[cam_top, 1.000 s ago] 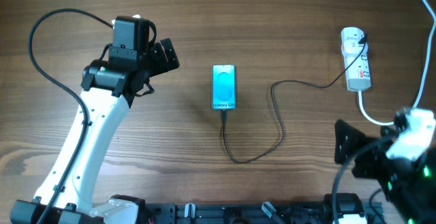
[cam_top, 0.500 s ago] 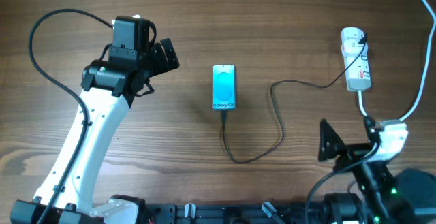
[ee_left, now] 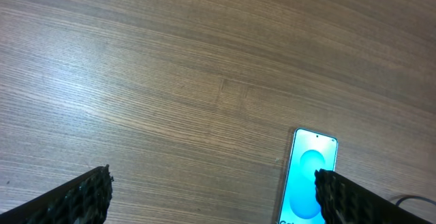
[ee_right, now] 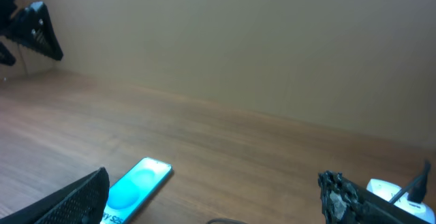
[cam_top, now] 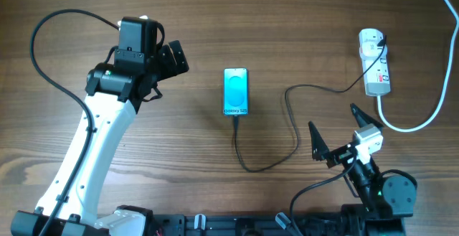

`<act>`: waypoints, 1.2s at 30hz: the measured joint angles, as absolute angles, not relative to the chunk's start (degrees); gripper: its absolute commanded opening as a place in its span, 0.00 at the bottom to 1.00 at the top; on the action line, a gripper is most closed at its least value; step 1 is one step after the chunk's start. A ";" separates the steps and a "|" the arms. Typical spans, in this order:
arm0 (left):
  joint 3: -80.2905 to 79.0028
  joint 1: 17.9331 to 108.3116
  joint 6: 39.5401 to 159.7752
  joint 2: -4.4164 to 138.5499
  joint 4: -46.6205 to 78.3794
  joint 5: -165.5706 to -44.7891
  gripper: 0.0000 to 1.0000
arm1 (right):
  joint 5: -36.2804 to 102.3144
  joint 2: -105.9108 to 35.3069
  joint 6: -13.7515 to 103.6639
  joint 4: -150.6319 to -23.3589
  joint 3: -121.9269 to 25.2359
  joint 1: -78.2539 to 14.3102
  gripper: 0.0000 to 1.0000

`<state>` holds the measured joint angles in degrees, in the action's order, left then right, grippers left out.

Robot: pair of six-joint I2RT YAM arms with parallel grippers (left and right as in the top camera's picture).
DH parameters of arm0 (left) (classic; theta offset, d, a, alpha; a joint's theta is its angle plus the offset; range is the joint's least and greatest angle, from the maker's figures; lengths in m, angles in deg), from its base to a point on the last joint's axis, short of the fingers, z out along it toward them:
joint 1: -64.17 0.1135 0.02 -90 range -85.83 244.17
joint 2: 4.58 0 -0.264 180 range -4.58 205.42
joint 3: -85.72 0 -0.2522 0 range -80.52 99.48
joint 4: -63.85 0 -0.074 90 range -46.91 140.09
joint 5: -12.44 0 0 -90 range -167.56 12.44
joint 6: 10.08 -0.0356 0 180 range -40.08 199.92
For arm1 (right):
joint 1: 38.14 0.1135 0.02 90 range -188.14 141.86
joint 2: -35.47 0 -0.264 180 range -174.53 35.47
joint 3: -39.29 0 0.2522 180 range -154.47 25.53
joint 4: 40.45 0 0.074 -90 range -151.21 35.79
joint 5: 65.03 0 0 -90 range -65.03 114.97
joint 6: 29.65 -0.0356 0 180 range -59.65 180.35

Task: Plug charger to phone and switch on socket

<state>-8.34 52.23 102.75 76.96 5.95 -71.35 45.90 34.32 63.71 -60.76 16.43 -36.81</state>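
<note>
Both my pairs of jaws are spread wide and hold nothing. My left gripper (cam_top: 171, 58) hangs at 9 o'clock of the phone (cam_top: 236, 90); my right gripper (cam_top: 332, 121) sits high at 4 o'clock of it. The phone lies face up mid-table. The charger cable (cam_top: 293, 125) seems to be seated in the phone's 6 o'clock edge, though I cannot see the joint closely. From there it loops down, climbs, and runs to the power strip (cam_top: 374, 67) at 2 o'clock of the table.

So I judge the switch is what remains, and the trouble lies on the way there. The strip is at 1 o'clock from my right gripper, and the cable crosses between us. A low reach could hook that loop on a finger and tug the plug out, or drag the phone. The thick white cord (cam_top: 423, 121) curls at my 3 o'clock, another snag. With fingers this far apart I could miss the small rocker, or shove the light strip instead of pressing it. I cannot tell whether the switch is already on.
</note>
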 measured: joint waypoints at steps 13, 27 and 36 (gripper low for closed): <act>-8.34 52.23 102.75 76.96 5.95 -71.37 1.00 | 33.22 34.50 56.19 -51.07 25.08 -36.77 1.00; -8.34 52.23 102.75 76.96 5.95 -71.35 1.00 | 30.67 34.54 60.72 -54.22 25.08 -36.77 1.00; -8.34 52.23 102.75 76.96 5.95 -71.35 1.00 | 30.01 34.54 61.11 -54.24 25.08 -36.77 1.00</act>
<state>-8.34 52.23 102.75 76.96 5.95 -71.35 30.01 34.54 61.11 -54.24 25.08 -36.77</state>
